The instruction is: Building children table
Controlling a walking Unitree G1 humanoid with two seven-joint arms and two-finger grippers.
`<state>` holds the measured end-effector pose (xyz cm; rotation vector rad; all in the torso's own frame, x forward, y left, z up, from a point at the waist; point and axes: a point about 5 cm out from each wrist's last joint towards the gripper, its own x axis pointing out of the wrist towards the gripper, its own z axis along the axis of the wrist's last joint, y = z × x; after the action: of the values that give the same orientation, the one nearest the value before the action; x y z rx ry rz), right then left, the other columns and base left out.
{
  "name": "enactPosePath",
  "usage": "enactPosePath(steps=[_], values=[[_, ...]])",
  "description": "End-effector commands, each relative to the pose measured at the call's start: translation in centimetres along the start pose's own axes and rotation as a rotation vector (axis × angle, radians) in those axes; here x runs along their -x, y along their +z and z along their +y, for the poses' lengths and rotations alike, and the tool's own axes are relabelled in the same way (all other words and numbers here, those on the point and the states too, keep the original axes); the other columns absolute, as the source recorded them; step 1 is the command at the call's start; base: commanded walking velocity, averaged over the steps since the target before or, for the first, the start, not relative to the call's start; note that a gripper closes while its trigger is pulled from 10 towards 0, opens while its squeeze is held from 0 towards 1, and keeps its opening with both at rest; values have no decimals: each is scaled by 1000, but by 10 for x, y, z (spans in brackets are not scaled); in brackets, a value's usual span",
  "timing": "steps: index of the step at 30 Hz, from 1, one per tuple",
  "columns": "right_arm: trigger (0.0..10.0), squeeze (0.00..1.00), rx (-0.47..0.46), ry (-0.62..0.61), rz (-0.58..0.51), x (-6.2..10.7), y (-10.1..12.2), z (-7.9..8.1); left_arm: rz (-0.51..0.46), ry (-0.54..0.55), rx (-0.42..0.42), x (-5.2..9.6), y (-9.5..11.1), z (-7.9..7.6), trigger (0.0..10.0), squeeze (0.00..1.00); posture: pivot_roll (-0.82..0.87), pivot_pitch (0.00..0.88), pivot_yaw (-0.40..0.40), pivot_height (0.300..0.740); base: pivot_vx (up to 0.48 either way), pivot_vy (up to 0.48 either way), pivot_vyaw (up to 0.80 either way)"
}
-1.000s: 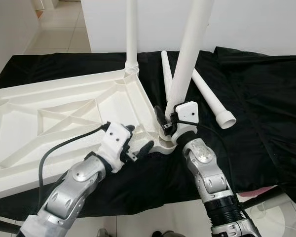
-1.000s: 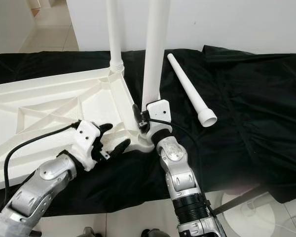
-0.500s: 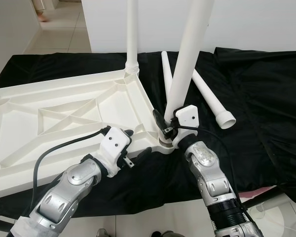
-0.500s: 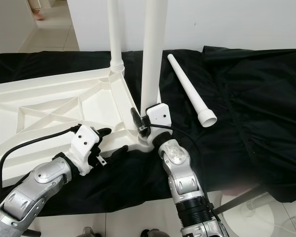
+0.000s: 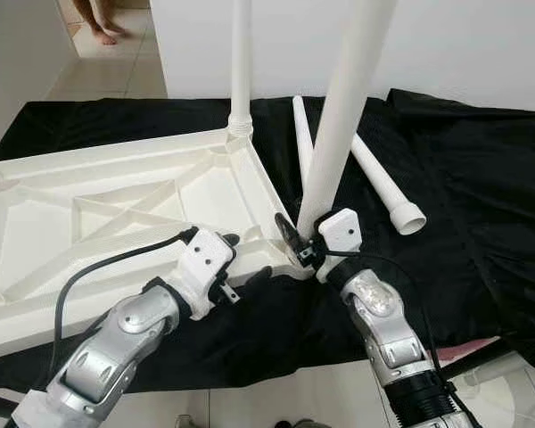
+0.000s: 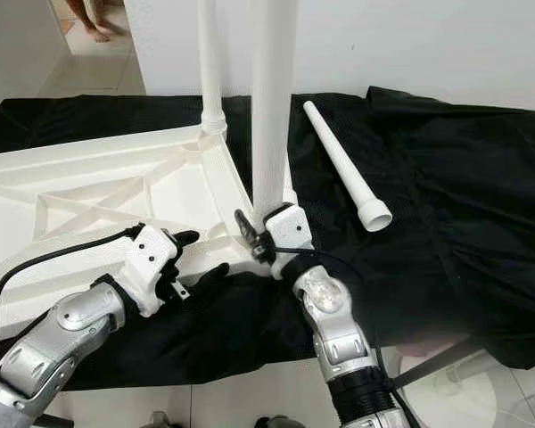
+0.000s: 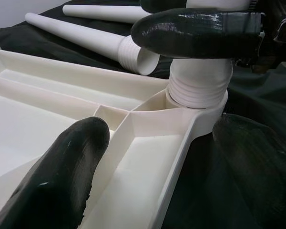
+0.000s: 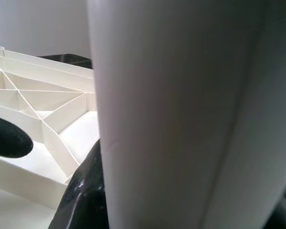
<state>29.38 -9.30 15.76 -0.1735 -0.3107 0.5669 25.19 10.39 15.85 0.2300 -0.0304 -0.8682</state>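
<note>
An upside-down white table top (image 5: pixel 89 205) lies on a black cloth (image 5: pixel 481 178). One white leg (image 5: pixel 241 62) stands upright in its far corner. My right gripper (image 5: pixel 305 245) is shut on the base of a second leg (image 5: pixel 339 134), whose threaded end (image 7: pixel 198 86) sits in the near corner socket. In the right wrist view that leg (image 8: pixel 181 114) is pressed against one finger (image 8: pixel 83 195). My left gripper (image 5: pixel 245 259) is open and straddles the table top's rim just beside that socket, holding nothing. Two loose legs (image 5: pixel 383 183) (image 5: pixel 301 134) lie on the cloth behind.
A person's bare feet (image 5: pixel 102 18) stand on the tiled floor at the far left. The cloth hangs over the near edge, and a white round object (image 6: pixel 464 383) sits on the floor at the lower right. A white wall is behind.
The right gripper and the held leg have shifted slightly toward me, and the leg stands a little straighter. The left gripper has drawn back a little to the rim, still open.
</note>
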Motion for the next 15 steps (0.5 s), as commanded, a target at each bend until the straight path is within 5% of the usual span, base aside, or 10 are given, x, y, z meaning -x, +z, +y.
enactPosePath(steps=[1,7,15], values=[[10000,0,-50,36,100,10,-22,7,-1,-220,0,1,2,-11,10000,0,-12,118,-29,740,0,0,0],[10000,0,-56,41,95,9,-23,7,0,-220,-2,1,2,-10,10000,0,-11,119,-27,740,0,0,0],[10000,0,-178,2,94,1,-26,2,1,-220,-6,1,3,-11,10000,0,-7,125,-27,740,0,0,0]])
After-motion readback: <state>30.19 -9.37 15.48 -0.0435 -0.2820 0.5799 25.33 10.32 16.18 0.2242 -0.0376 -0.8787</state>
